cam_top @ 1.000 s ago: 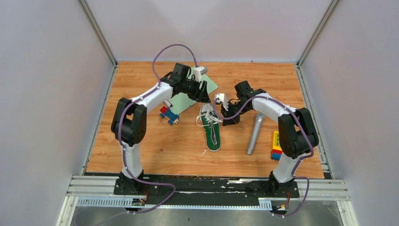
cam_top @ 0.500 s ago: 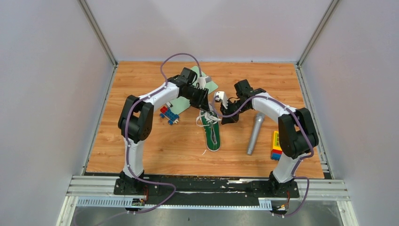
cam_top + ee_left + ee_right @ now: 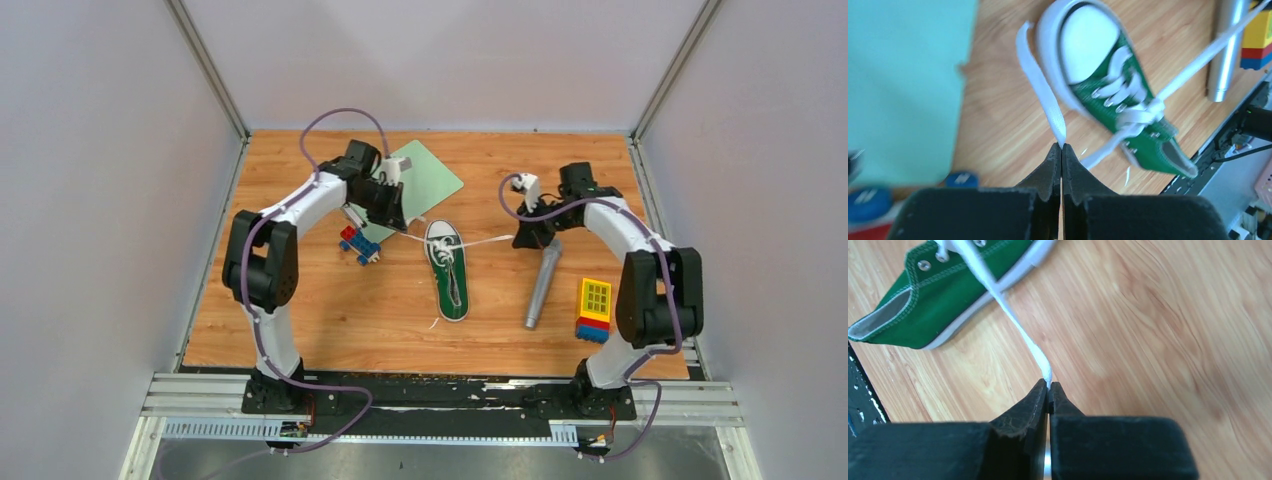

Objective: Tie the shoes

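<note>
Laces seem taut, green sneaker light; left tool and right tool each pinch a lace end.

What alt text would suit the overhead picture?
The white laces of a green sneaker are stretched taut sideways, the robot's left pincer and right pincer each shut on one lace. A grey microphone lies beside it on the wooden table.
</note>
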You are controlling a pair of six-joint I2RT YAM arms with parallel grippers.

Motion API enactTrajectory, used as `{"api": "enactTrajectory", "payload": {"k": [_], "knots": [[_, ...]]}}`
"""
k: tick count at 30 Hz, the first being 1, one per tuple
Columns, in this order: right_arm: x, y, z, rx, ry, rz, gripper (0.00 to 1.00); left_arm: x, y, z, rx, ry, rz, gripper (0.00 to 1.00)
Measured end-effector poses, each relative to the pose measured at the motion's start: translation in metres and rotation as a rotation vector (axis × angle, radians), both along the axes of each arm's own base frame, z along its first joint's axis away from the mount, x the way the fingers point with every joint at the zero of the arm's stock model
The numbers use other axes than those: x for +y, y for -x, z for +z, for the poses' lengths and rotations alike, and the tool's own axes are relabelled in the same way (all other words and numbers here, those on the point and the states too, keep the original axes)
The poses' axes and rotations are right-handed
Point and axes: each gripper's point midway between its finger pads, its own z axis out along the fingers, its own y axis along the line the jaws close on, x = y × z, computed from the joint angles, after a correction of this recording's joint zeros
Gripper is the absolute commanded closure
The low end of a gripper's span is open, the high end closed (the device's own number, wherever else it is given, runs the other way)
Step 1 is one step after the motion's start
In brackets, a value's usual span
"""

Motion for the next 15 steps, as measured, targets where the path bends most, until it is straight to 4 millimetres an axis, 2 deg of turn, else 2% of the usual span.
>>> {"api": "enactTrajectory", "payload": {"k": [3, 5, 9, 12, 15], "knots": [[-0.036, 0.001, 0.010, 0.000, -0.008, -0.126, 1.00, 0.042, 0.004, 0.008, -0.015, -0.055, 0.049, 1.00], [-0.056, 0.005, 0.014, 0.005, -0.011, -0.197, 1.00, 0.055, 0.008, 0.008, -0.018, -0.078, 0.051, 1.00], [-0.097, 0.019, 0.012, 0.033, -0.012, -0.340, 1.00, 0.063, 0.033, -0.006, 0.019, -0.127, -0.003, 1.00], [-0.124, 0.034, 0.003, 0.077, -0.007, -0.437, 1.00, 0.067, 0.049, -0.016, 0.048, -0.163, -0.045, 1.00], [-0.146, 0.050, -0.012, 0.139, -0.004, -0.527, 1.00, 0.073, 0.056, -0.023, 0.051, -0.194, -0.073, 1.00]]}}
